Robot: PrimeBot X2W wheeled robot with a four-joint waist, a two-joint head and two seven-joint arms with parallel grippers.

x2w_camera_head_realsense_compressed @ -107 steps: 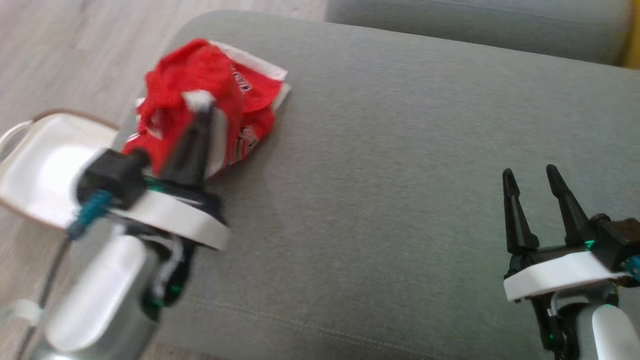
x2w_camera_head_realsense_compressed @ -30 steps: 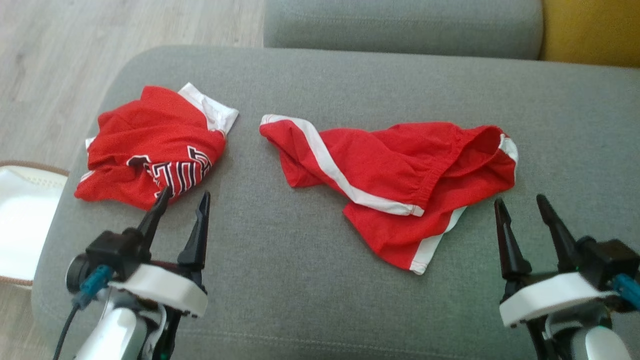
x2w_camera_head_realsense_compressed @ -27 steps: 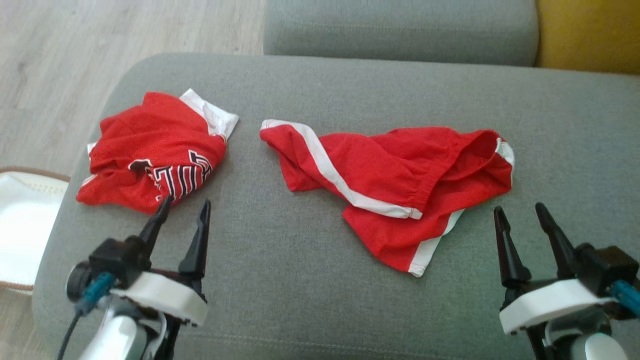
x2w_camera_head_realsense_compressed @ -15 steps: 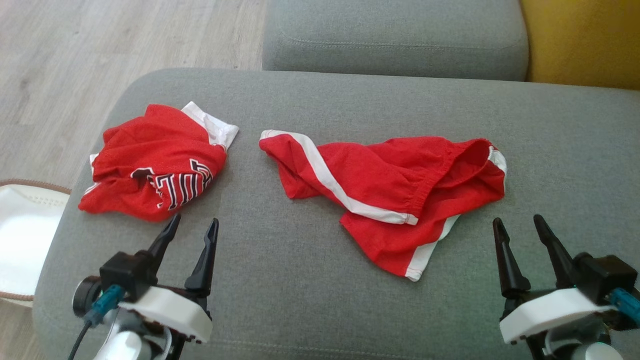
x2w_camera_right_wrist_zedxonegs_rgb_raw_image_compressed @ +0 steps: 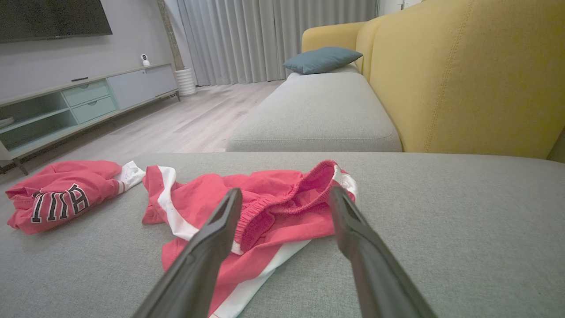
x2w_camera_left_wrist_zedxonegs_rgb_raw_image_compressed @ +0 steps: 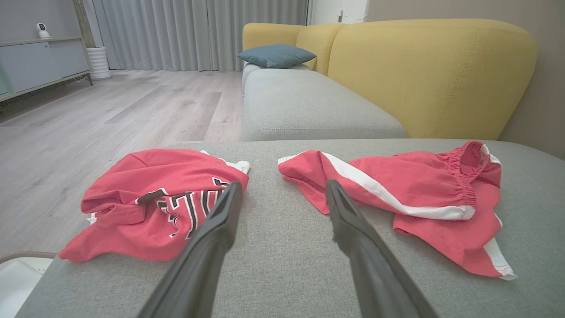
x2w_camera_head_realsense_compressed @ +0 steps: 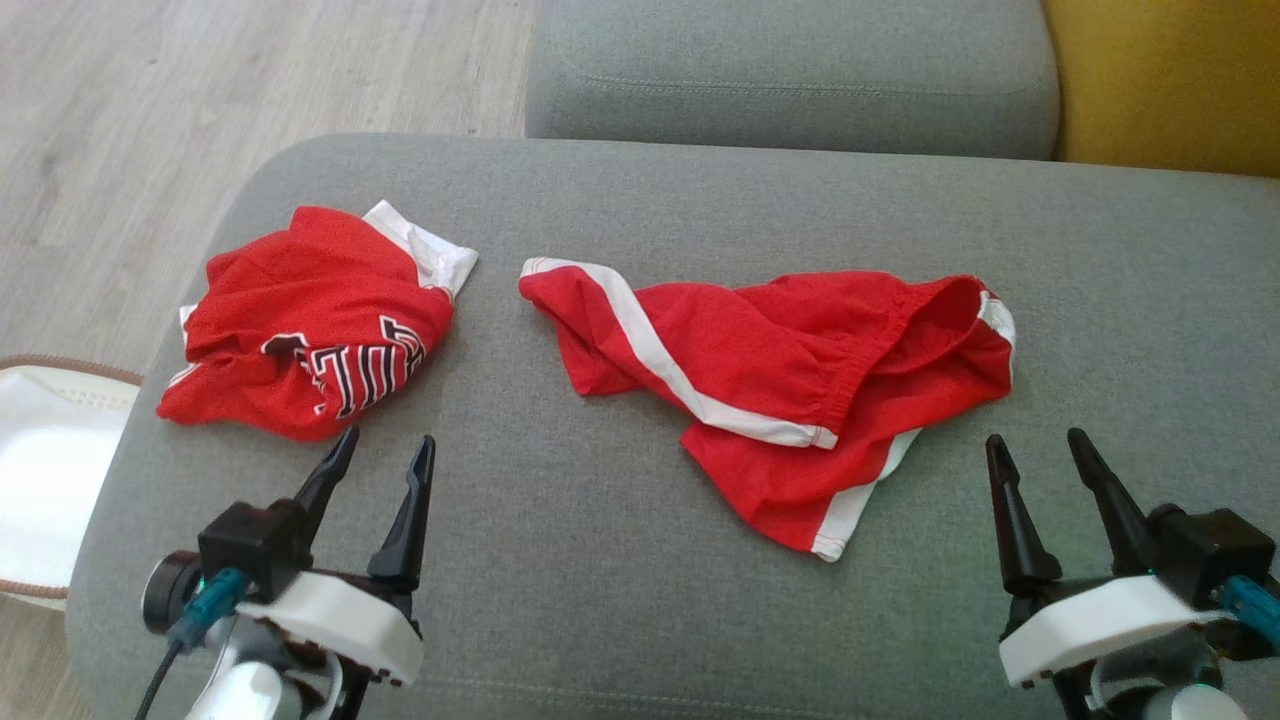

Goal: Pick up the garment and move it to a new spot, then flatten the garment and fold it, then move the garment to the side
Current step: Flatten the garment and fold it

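Two red garments lie on the grey sofa cushion (x2w_camera_head_realsense_compressed: 620, 600). A crumpled jersey with dark lettering (x2w_camera_head_realsense_compressed: 310, 320) is at the left. Shorts with white side stripes (x2w_camera_head_realsense_compressed: 790, 370) lie spread in the middle. My left gripper (x2w_camera_head_realsense_compressed: 389, 437) stands open just short of the jersey's near edge, holding nothing. My right gripper (x2w_camera_head_realsense_compressed: 1033, 437) is open too, near the shorts' right end and apart from them. The left wrist view shows the jersey (x2w_camera_left_wrist_zedxonegs_rgb_raw_image_compressed: 150, 198) and shorts (x2w_camera_left_wrist_zedxonegs_rgb_raw_image_compressed: 410, 185) either side of its open fingers. In the right wrist view the shorts (x2w_camera_right_wrist_zedxonegs_rgb_raw_image_compressed: 273, 194) lie straight ahead.
A white basket with a brown rim (x2w_camera_head_realsense_compressed: 40, 470) stands on the wooden floor off the cushion's left edge. Another grey seat cushion (x2w_camera_head_realsense_compressed: 790, 70) lies beyond, and a yellow backrest (x2w_camera_head_realsense_compressed: 1160, 80) rises at the far right.
Earlier my left gripper was shut on the bunched jersey. Now the jersey lies loose and the gripper is open, drawn back from it. The head camera has turned, and the shorts now lie where the cushion was bare.
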